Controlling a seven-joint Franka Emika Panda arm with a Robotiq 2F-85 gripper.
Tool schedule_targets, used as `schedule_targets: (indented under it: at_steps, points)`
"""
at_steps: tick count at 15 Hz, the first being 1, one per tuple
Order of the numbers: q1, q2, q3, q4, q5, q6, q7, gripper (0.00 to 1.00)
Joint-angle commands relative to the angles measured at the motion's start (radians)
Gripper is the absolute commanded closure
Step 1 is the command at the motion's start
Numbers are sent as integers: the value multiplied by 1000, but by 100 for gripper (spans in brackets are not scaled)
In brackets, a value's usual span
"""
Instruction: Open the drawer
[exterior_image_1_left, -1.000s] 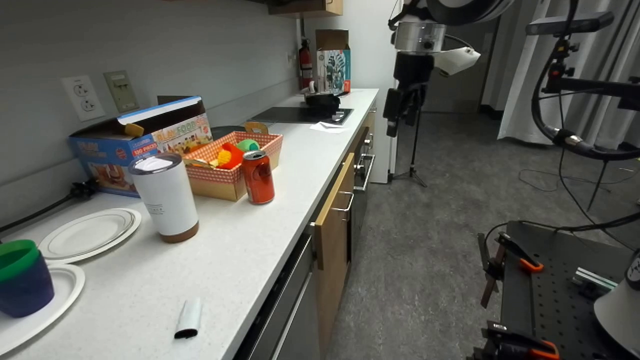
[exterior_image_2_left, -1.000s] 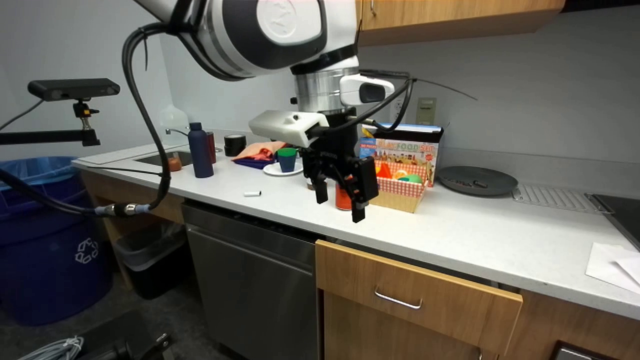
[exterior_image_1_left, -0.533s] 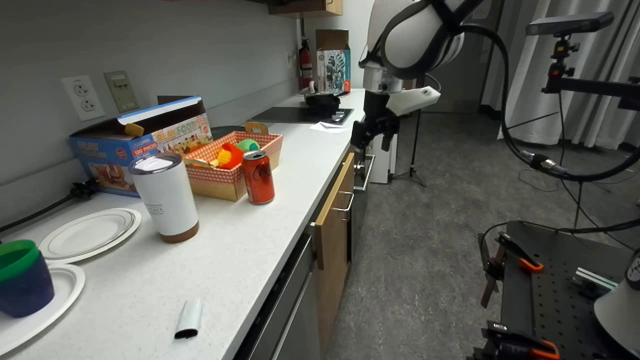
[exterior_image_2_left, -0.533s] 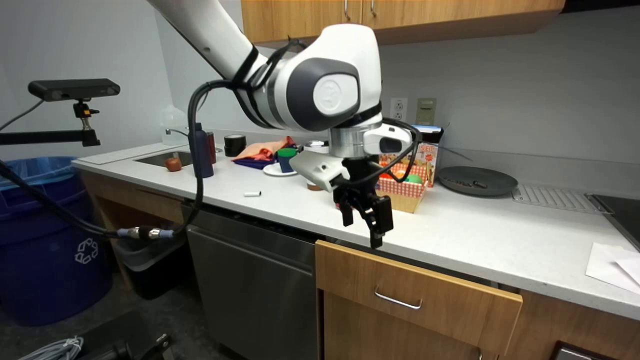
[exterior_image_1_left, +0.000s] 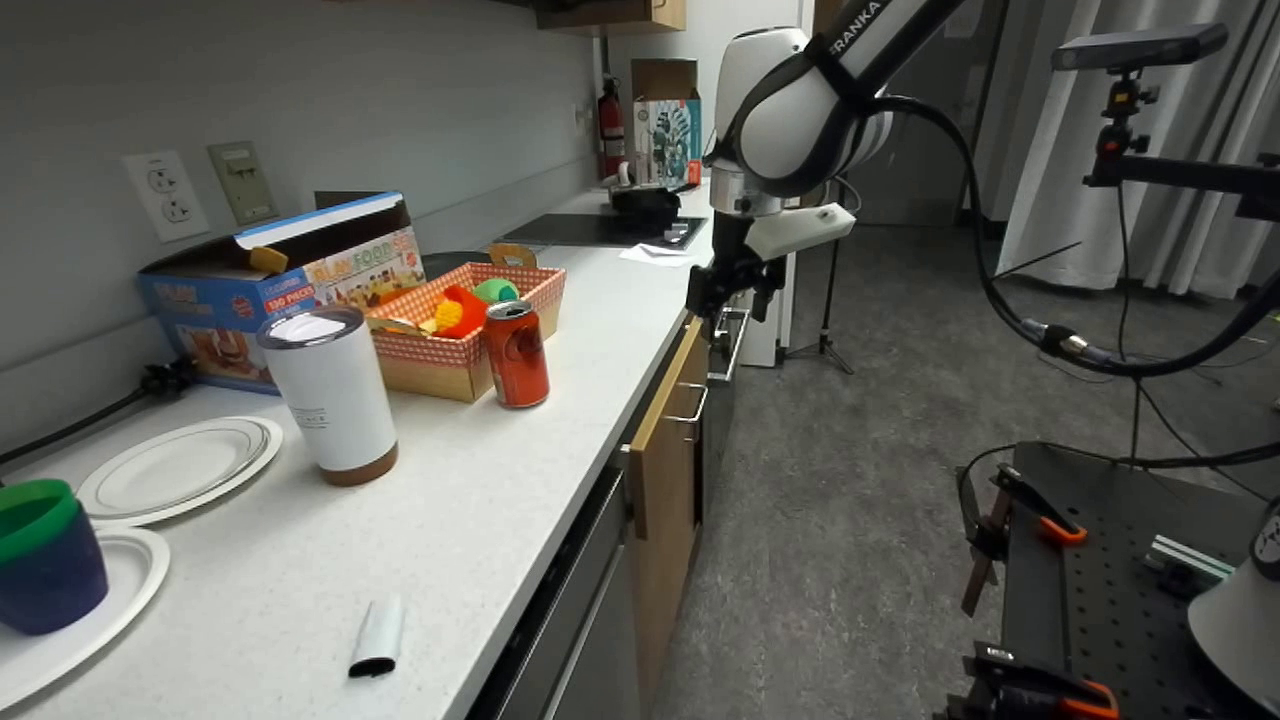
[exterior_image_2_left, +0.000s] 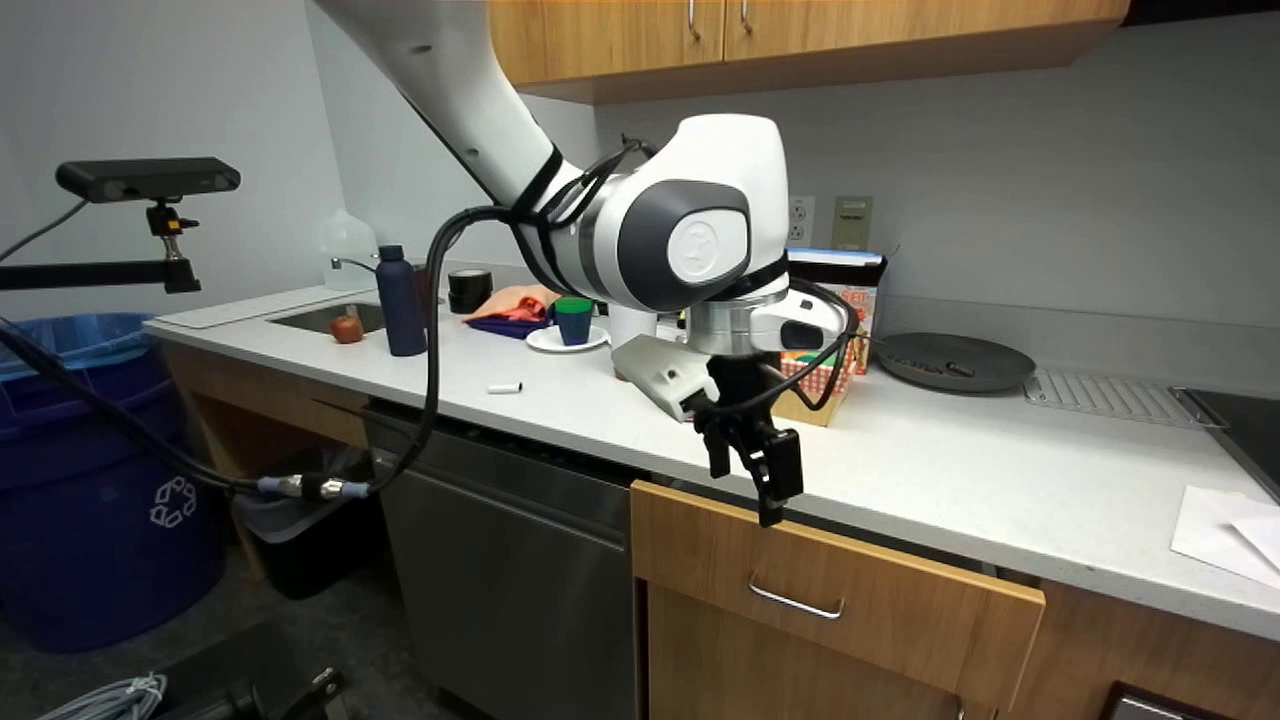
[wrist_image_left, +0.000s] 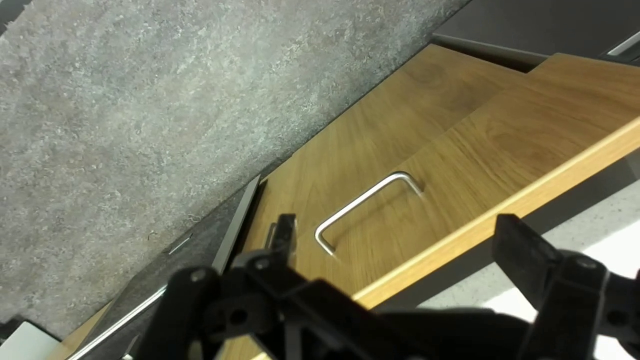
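Note:
The drawer has a light tan wood front and shows in both exterior views (exterior_image_1_left: 668, 430) (exterior_image_2_left: 880, 585). It stands slightly out from under the counter, with a narrow dark gap behind its top edge. Its slim metal bar handle (exterior_image_2_left: 797, 605) shows on the front. My gripper (exterior_image_2_left: 745, 495) is open and empty, above and in front of the drawer's top edge. It also shows in an exterior view (exterior_image_1_left: 728, 308). In the wrist view, the handle (wrist_image_left: 357, 205) lies beyond the open fingers (wrist_image_left: 396, 220), and nothing is between them. The drawer's inside is hidden.
A grey dishwasher (exterior_image_2_left: 490, 570) is beside the drawer. On the white counter (exterior_image_2_left: 950, 470) stand a red can (exterior_image_1_left: 517, 360), a white tumbler (exterior_image_1_left: 338, 400) and a checked basket (exterior_image_1_left: 440, 365). Wall cabinets (exterior_image_2_left: 880, 30) hang above the arm.
My gripper has come down and closer to the drawer's top edge, moving right in one of the exterior views. It stays open. The drawer has not moved.

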Motion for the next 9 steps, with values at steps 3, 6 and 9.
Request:
schedule_targets:
  at_steps: [3,6,9]
  points:
    - [0,102,-33,92,60,18,92,0]
    - [0,160,-46,158,131,7,163,0]
    - [10,219,-57,219,172,7,221,0]
